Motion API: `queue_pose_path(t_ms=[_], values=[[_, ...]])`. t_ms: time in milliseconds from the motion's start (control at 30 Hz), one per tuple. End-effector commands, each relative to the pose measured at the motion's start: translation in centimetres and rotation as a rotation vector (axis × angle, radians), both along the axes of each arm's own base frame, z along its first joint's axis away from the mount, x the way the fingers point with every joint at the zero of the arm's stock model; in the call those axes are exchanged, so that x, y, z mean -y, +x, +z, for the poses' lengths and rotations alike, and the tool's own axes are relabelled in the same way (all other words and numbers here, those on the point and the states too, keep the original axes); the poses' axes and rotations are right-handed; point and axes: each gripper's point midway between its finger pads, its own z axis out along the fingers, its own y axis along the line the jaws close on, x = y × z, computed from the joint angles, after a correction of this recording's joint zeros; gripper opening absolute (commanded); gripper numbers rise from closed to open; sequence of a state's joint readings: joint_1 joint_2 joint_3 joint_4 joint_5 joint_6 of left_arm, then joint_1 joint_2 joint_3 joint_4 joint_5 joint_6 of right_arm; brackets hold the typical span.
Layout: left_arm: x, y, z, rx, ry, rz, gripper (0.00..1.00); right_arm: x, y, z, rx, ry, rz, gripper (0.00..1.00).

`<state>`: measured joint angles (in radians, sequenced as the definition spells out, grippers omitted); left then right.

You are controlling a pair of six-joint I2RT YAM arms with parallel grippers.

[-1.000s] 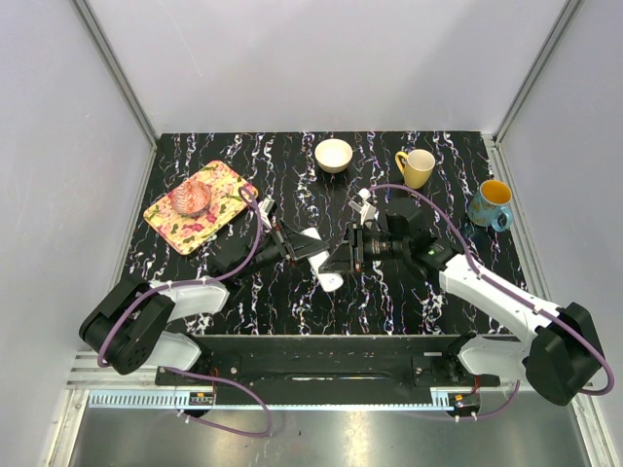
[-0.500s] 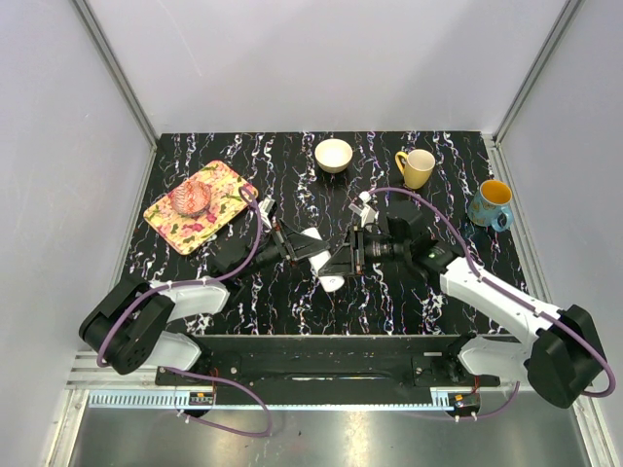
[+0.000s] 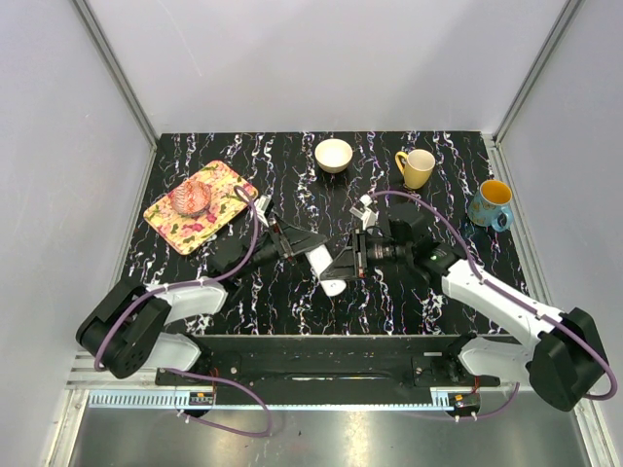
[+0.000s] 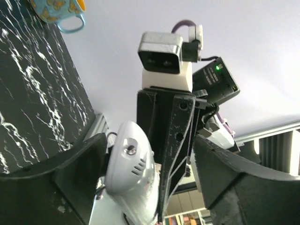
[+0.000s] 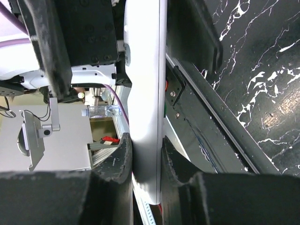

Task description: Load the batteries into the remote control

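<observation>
The remote control [image 3: 327, 269] is a slim white bar held just above the middle of the table. My right gripper [image 3: 343, 261] is shut on it; in the right wrist view the remote control [image 5: 145, 112] stands edge-on, pinched between the two black fingers of that gripper [image 5: 146, 159]. My left gripper [image 3: 296, 241] faces it from the left with its jaws wide apart. In the left wrist view the remote control's rounded end [image 4: 132, 173] sits between those fingers of the left gripper [image 4: 150, 154], close to the left one. The batteries are out of view.
A flowered tray [image 3: 170, 219] holding a pink object lies at the back left. A white bowl [image 3: 334, 154], a yellow mug [image 3: 417, 167] and a blue mug [image 3: 490, 202] stand along the back and right. The right wrist's camera [image 4: 161, 54] faces my left gripper.
My left gripper has opened and let go of the remote control. The right gripper has tightened on the remote and now holds it alone.
</observation>
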<state>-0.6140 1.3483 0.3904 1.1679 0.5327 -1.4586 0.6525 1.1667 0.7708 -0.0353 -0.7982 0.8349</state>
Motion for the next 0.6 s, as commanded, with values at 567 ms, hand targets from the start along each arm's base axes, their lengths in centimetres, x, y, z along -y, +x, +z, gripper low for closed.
queue_pose_path(t_ms=[567], values=[[-14.9, 3.5, -4.3, -0.018, 0.659, 0.685, 0.99, 20.6, 13.6, -9.5, 0.316, -1.532, -0.692, 0.0]])
